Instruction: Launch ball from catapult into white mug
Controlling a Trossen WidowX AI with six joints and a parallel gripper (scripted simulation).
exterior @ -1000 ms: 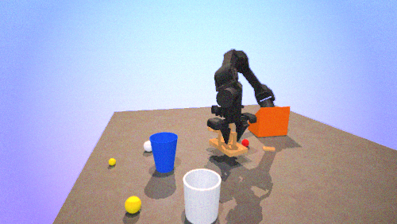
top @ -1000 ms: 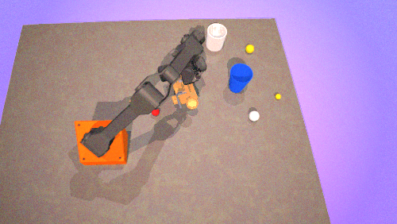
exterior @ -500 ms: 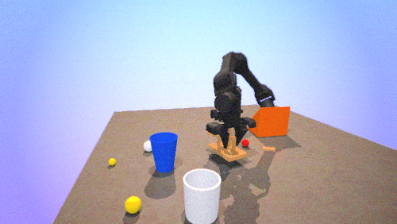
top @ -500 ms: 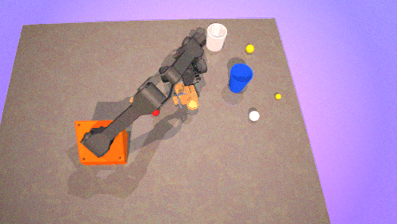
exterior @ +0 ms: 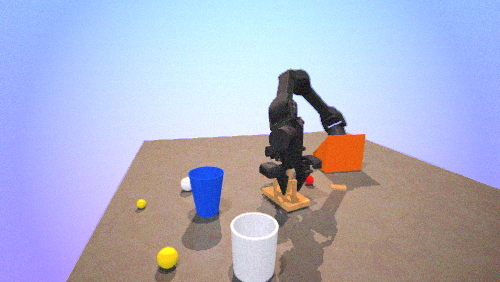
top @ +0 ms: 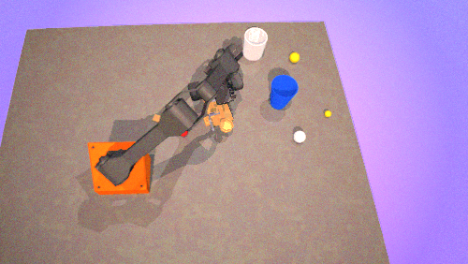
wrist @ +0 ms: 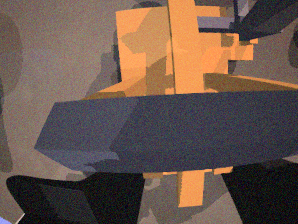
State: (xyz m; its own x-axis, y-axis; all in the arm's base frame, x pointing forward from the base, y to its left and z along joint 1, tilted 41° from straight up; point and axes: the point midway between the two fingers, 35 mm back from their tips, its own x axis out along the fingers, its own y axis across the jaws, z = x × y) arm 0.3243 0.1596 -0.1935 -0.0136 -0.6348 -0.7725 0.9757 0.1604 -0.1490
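The orange catapult [top: 226, 112] [exterior: 290, 203] [wrist: 185, 50] is under the arm, at or just above the table top. My gripper [top: 221, 99] [exterior: 292, 190] [wrist: 178, 141] points down and is shut on the catapult's upright part. The catapult's round cup [top: 226, 125] is at its end away from the white mug; whether a ball lies in it I cannot tell. The white mug [top: 254, 51] [exterior: 254, 257] stands upright at the far edge in the top view. A red ball [top: 184, 134] [exterior: 309, 180] lies beside the arm, partly hidden in the top view. A dark bar hides part of the catapult in the wrist view.
A blue cup [top: 281, 95] [exterior: 207, 192] stands near the mug. A white ball [top: 299, 137] [exterior: 186, 184] and two yellow balls [top: 294, 57] [top: 328, 113] [exterior: 167, 258] [exterior: 141, 204] lie around it. A small orange block [top: 156, 118] [exterior: 338, 187] lies near my orange base [top: 141, 175] [exterior: 345, 155].
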